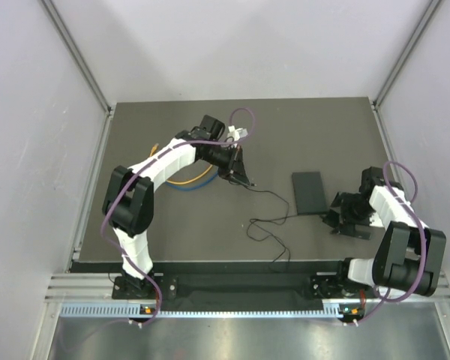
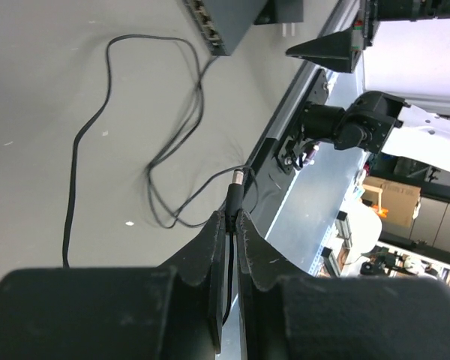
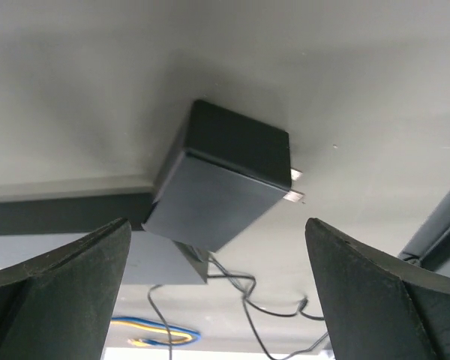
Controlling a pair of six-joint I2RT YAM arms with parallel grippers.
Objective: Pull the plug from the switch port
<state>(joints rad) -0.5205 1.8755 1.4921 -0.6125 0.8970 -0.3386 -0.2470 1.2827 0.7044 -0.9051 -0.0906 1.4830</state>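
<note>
- Clearly, the plug [image 2: 235, 193] sat out of the switch port [image 2: 206, 18], its metal tip pointing into open air above the table [image 1: 322, 135].
- The left gripper [image 2: 230, 219] had its fingers [image 2: 210, 247] pressed almost together, clamped on the plug's dark body, with the tip sticking out past the fingertips.
- A thin black wire [image 2: 75, 157] ran from the plug and lay in loose loops on the table between the left gripper and the switch box [image 1: 307, 191].
- The switch box lay flat on the table, right of centre in the top view and well apart from the held plug; the left wrist view showed a row of sockets along one edge.
- The right gripper [image 3: 217, 225] stood with its fingers spread wide and held nothing.
- A small black cube adapter [image 3: 217, 180] with two metal prongs [image 3: 294, 186] lay ahead of the right gripper, framed between the fingers in the wrist view; neither finger touched it.
- In the top view the right gripper was low, just beside the near right corner of the switch box.
- Blue and yellow cables [image 1: 191, 181] curved on the table beneath the left arm.
</note>
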